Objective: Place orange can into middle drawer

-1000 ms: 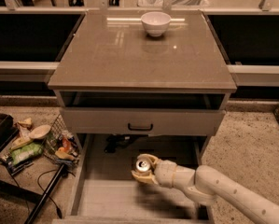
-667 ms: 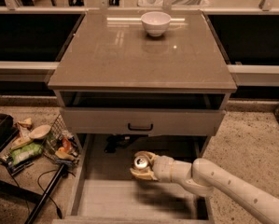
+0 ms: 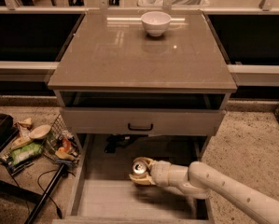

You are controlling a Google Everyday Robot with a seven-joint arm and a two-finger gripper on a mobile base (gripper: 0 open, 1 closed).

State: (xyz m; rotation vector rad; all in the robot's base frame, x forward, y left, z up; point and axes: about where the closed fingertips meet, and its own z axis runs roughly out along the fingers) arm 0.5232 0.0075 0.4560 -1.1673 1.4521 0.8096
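The orange can (image 3: 139, 168) stands upright, silver top up, between the pale fingers (image 3: 142, 180) of my gripper (image 3: 141, 171), which is shut on it. The white arm reaches in from the lower right. The can hangs over the open middle drawer (image 3: 125, 203), above the back part of its pale plank floor, just in front of the grey drawer front with a black handle (image 3: 140, 127). I cannot tell whether the can touches the floor.
A white bowl (image 3: 156, 23) sits at the back of the cabinet top (image 3: 129, 55). A wire basket (image 3: 59, 146) with snacks and loose items lies on the floor to the left. A black pole (image 3: 45, 195) and cable lie beside the drawer.
The gripper with the can has moved a little to the left and slightly lower into the drawer. The arm has stretched further in.
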